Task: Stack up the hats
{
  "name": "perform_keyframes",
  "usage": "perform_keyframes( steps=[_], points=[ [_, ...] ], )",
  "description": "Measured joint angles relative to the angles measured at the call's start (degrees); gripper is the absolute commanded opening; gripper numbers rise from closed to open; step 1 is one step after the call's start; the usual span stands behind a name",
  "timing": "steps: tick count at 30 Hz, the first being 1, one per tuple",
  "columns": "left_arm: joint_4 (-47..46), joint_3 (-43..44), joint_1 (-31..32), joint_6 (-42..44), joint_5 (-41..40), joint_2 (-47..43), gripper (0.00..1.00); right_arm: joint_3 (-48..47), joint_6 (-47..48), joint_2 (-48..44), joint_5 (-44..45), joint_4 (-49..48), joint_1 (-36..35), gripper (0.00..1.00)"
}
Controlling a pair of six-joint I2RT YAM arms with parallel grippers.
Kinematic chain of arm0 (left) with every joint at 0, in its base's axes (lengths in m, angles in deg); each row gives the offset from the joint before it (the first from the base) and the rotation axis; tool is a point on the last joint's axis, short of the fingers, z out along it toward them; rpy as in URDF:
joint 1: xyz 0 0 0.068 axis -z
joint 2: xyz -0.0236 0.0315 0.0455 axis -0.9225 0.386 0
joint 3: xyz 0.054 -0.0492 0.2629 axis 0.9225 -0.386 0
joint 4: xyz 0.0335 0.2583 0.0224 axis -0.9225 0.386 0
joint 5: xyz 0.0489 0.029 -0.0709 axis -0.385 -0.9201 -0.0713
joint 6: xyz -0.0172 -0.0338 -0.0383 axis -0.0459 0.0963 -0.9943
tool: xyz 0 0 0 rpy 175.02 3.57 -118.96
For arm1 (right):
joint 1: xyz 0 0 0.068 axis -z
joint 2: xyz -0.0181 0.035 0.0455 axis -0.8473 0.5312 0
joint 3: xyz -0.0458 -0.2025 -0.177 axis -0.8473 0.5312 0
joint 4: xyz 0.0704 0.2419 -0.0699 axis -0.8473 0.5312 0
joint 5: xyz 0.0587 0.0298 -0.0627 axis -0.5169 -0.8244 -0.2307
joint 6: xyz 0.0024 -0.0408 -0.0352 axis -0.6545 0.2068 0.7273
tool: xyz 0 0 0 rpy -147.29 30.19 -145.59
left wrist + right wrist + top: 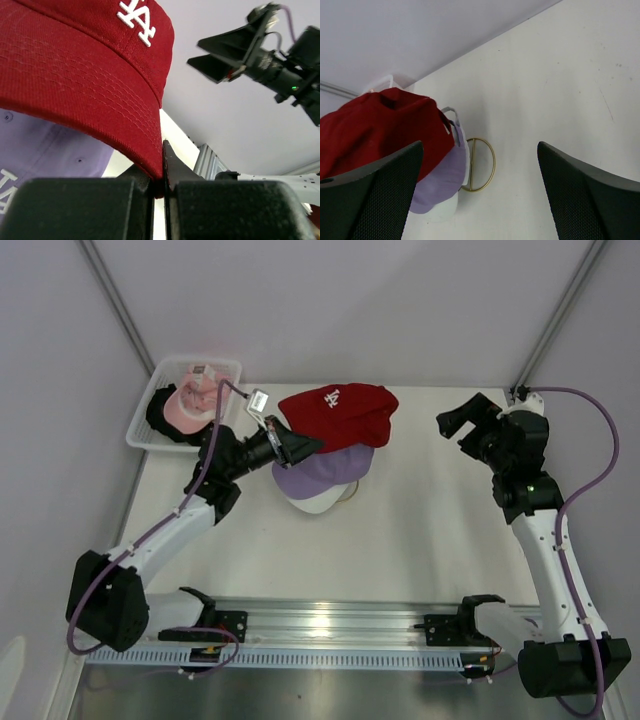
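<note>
The left claw [290,447] is clamped on the brim of the red cap [340,412]; just below it the lavender cap [322,470] sits on the white cap [316,504]. The right claw [462,424] gapes wide apart, with the red cap well away ahead of it

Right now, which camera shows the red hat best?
Top external: the whole red hat shows, logo up, overlapping the lavender hat. Left wrist shows only brim and logo, the brim pinched in the left fingers; right wrist shows its rear, cropped at the frame edge.
</note>
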Motion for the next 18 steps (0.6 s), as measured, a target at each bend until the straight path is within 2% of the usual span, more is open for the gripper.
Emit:
perform_keyframes(
  steps=[8,18],
  points=[
    [-0.31,-5.81,-1.31,1.18,-2.62,-8.7,0.01,1.64,-0.59,-0.35,-1.97,0.22,0.0,1.0],
    [-1.77,-9.27,-2.45,2.47,-2.84,0.11,0.01,3.15,-0.5,-3.06,-2.58,1.86,0.0,1.0]
  ],
)
